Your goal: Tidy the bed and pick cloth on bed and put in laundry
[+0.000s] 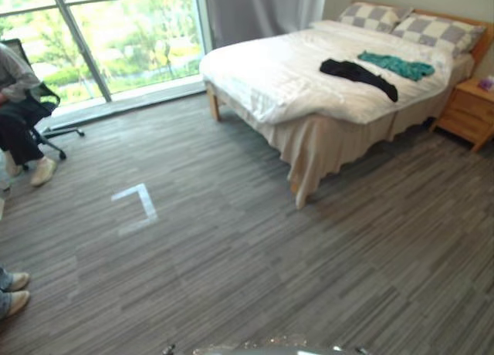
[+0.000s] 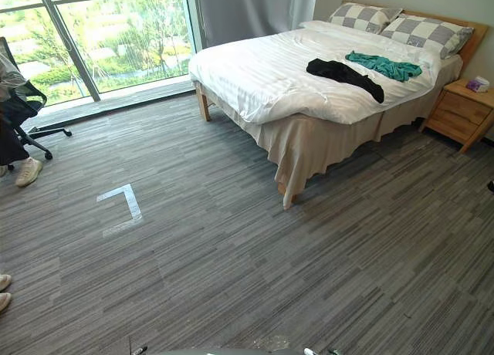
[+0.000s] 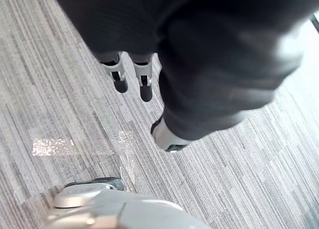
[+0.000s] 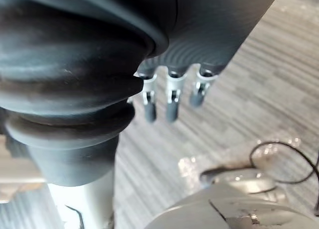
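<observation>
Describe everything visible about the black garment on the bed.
The black garment is a soft, dark cloth, crumpled into a long uneven strip. It lies flat on the bed's white cover, on the half nearer the pillows, with a teal garment close behind it; whether they touch cannot be told.

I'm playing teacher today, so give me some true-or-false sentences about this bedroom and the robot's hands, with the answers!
1. A black cloth lies on the bed. True.
2. The teal cloth is on the carpet. False: it lies on the bed, beside the black cloth.
3. The left hand holds a cloth. False: it is open and empty, over the floor.
4. Two checked pillows sit at the bed's head. True.
5. The right hand is empty. True.
</observation>
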